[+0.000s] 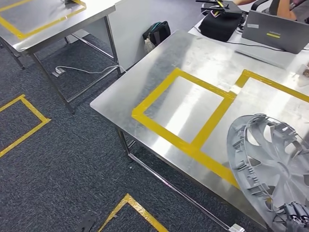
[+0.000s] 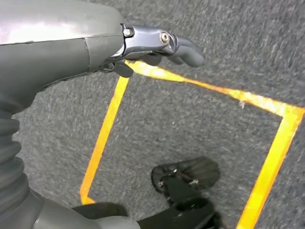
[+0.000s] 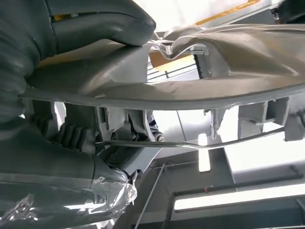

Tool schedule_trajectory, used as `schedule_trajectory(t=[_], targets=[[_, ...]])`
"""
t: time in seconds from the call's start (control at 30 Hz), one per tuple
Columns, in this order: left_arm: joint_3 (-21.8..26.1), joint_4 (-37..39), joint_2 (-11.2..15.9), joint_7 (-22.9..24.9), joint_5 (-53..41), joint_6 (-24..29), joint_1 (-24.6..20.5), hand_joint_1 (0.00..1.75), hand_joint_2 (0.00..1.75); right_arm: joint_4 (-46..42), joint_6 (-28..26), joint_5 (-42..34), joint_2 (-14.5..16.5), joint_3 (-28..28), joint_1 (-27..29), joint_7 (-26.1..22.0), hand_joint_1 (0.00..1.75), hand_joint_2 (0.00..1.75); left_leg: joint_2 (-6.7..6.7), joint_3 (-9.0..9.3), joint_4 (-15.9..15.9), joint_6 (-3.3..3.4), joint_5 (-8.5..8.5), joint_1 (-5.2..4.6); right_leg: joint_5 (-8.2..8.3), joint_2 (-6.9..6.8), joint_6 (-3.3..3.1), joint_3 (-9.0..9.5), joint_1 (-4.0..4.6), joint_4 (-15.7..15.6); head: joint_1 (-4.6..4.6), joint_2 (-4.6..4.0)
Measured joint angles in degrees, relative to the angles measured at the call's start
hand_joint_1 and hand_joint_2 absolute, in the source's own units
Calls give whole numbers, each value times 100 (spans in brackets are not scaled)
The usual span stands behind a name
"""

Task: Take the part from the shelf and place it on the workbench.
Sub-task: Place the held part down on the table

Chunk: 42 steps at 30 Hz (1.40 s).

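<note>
- The right hand [image 3: 72,143] grips the part [image 1: 275,164], a grey moulded plastic wheel cover. In the right wrist view its thick thumb lies across one face of the rim while darker fingers press from the other side, so the part is clamped between them.
- The part is held tilted, its ribbed back with clips and a thin wire ring turned towards the head camera, just above the near corner of the workbench [image 1: 160,67] (whether its lower edge touches the steel I cannot tell).
- Judging from this, the pick from the shelf is done and the carry is nearly over. What is left is to lower the part flat and let go.
- Beyond the right hand, yellow tape [image 1: 182,145] marks two adjoining squares on the brushed, glossy metal top. The part overlaps the nearer one, which looks like the intended spot.
- The left hand [image 2: 162,45] hangs at the robot's side over dark, coarse carpet [image 2: 223,28], holding nothing, with its fingers loosely curled.
- Farthest from the right hand stand a grey laptop [image 1: 276,31] and a black bag [image 1: 220,24].
</note>
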Motion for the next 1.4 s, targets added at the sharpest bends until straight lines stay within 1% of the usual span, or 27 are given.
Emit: schedule_trajectory(t=[0.03,0.07,0.13,0.17,0.2,0.23,0.27,0.3,0.33,0.37,0.4,0.47,0.5,0.53,0.57,0.63,0.67,0.7,0.73,0.83,0.9,0.93,1.03,1.13,1.23,1.3,1.4], targets=[[3,0,-1,0,-1,1,-13,0,175,1,0,-2,0,-1,-5,2,175,175,49,49,-35,32,-11,7,-112,-87,21,-85,10,199,6,0],[8,0,2,0,-2,1,-20,0,175,1,0,-7,0,-1,-18,5,175,175,99,91,-47,60,-36,5,-260,-184,37,-242,17,505,9,0],[17,0,3,1,-3,2,-21,0,175,3,0,-19,0,2,-39,13,175,175,200,162,-48,92,-102,-4,-524,-253,71,-661,19,1211,10,0],[20,0,-1,2,-3,2,-19,0,175,6,0,-25,0,2,-40,16,175,175,245,201,-47,96,-138,-6,-523,-265,86,-801,17,1395,10,0],[23,0,-6,2,-4,2,-17,0,175,10,0,-30,0,3,-38,17,175,175,288,247,-47,93,-175,-5,-408,-278,99,-844,15,1379,12,0],[25,0,-13,2,-4,2,-17,0,175,14,0,-32,0,3,-37,17,175,175,328,303,-47,84,-215,-2,-185,-314,107,-767,11,1130,13,0],[26,0,-20,2,-4,2,-17,0,175,16,0,-35,0,3,-38,17,175,175,366,362,-46,68,-257,-1,73,-395,111,-613,9,744,13,0],[29,0,-22,2,-4,2,-18,0,175,19,0,-37,0,3,-45,17,175,175,399,417,-39,41,-300,-14,267,-494,105,-458,16,379,14,0],[32,0,-23,3,-4,2,-19,0,175,21,0,-39,0,3,-51,17,175,175,429,458,-31,12,-337,-28,396,-558,80,-326,21,102,8,0],[34,0,-24,3,-4,2,-21,0,175,22,0,-41,-1,1,-57,17,175,175,459,482,-25,-13,-359,-43,440,-590,50,-261,30,-32,6,0],[37,0,-25,3,-4,2,-23,0,175,25,0,-42,-1,-2,-59,17,175,175,492,494,-23,-35,-369,-54,434,-561,12,-251,42,-52,1,0],[38,0,-29,4,-4,3,-31,0,175,25,0,-41,-1,-9,-50,17,175,175,541,502,-21,-80,-395,-40,456,-447,-59,-255,38,-69,2,0],[38,0,-29,4,-4,5,-36,0,175,26,0,-40,0,-10,-47,17,175,175,507,478,45,-109,-457,-30,466,-396,-93,-256,30,-80,-5,0],[39,0,-29,4,-4,6,-40,0,175,25,0,-40,0,-10,-49,16,175,175,446,403,214,-137,-573,-21,475,-347,-127,-254,16,-92,-11,0],[39,0,-29,4,-4,7,-41,0,175,25,0,-39,0,-9,-53,16,175,175,364,264,508,-160,-735,-10,479,-297,-154,-251,5,-99,-21,0],[42,0,-31,4,-4,8,-30,0,175,27,0,-38,0,-9,-60,15,175,175,276,-131,1271,-183,-1042,5,476,-188,-181,-253,2,-100,-28,-1],[43,0,-32,4,-4,8,-22,0,175,29,0,-36,0,-9,-60,14,175,175,259,-286,1531,-186,-1087,11,475,-122,-184,-251,2,-99,-29,-1],[43,0,-34,4,-4,8,-17,0,175,32,0,-34,0,-10,-59,14,175,175,245,-349,1590,-184,-1019,15,474,-51,-184,-248,2,-99,-28,-1],[43,0,-34,4,-4,8,-16,0,175,34,0,-33,0,-10,-58,14,175,175,227,-326,1474,-178,-874,19,475,16,-182,-244,0,-99,-28,0],[44,0,-30,4,-5,10,-21,0,175,51,0,-31,0,-8,-56,14,175,175,120,35,626,-149,-374,29,477,154,-160,-231,-6,-95,-31,0],[45,0,-32,12,-10,14,-41,0,175,79,13,-32,-1,-5,-46,39,175,175,40,236,151,-137,-251,39,464,217,-126,-249,12,-74,-35,0],[45,0,-36,16,-20,16,-52,0,175,97,44,-15,-9,-2,-36,92,175,175,17,279,30,-137,-244,41,453,237,-145,-260,23,-70,-39,0],[48,0,-39,36,-56,11,-63,0,175,172,404,45,-119,15,-34,463,175,175,12,289,-12,-123,-233,32,466,236,-198,-264,27,-121,-40,0],[56,0,-37,74,-110,-49,-78,0,175,309,1034,-63,-403,43,-124,974,175,175,7,290,-12,-64,-225,25,495,215,-129,-256,22,-189,-38,0],[55,0,-46,123,-194,-128,-112,0,175,522,1593,-273,-814,31,-326,1456,175,175,4,286,-11,-32,-218,20,527,213,-60,-235,16,-230,-38,0],[50,0,-46,138,-229,-162,-141,0,175,660,1835,-433,-1068,-17,-454,1635,175,175,4,282,-11,-14,-209,15,545,212,-16,-211,9,-247,-39,0],[36,0,-44,145,-284,-197,-170,0,175,875,2132,-668,-1409,-116,-646,1794,175,175,5,278,-10,2,-200,11,562,214,11,-189,4,-253,-41,0]])
